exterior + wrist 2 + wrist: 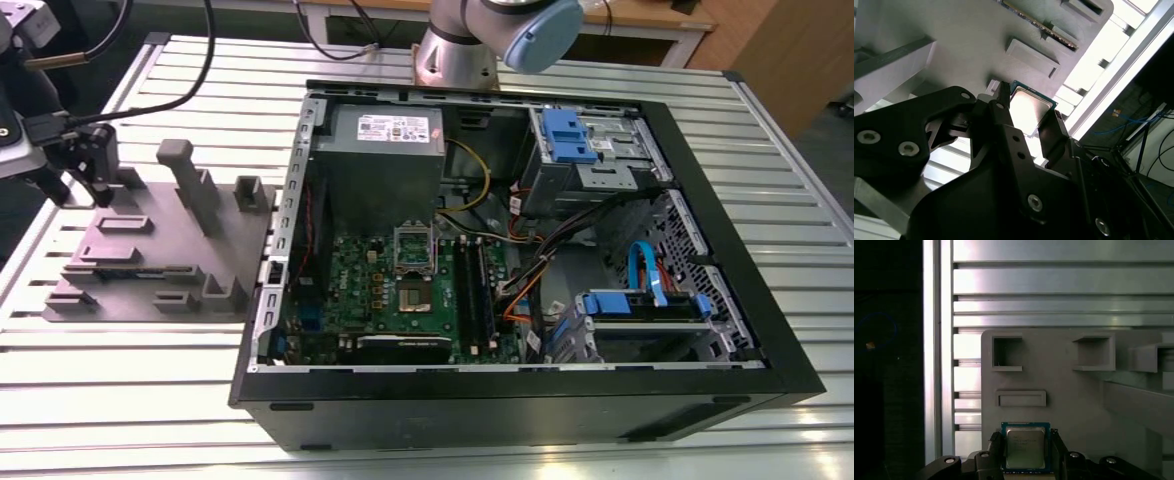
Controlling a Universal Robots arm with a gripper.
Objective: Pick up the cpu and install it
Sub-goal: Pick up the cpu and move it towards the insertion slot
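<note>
The cpu, a flat square chip with a silvery top and a thin blue-green rim, sits between my two black fingers in both wrist views. My gripper is shut on the cpu, one finger against each of two opposite edges, just above the grey fixture plate. In the exterior view my gripper hangs over the far corner of the fixture plate, on the exterior view's left. The motherboard's socket lies open inside the computer case.
Tall grey posts and stepped blocks rise from the fixture plate close to my gripper. The case's silvery metal wall stands between plate and motherboard. Memory slots, cables and blue drive bays crowd the case. The slatted metal table lies beneath.
</note>
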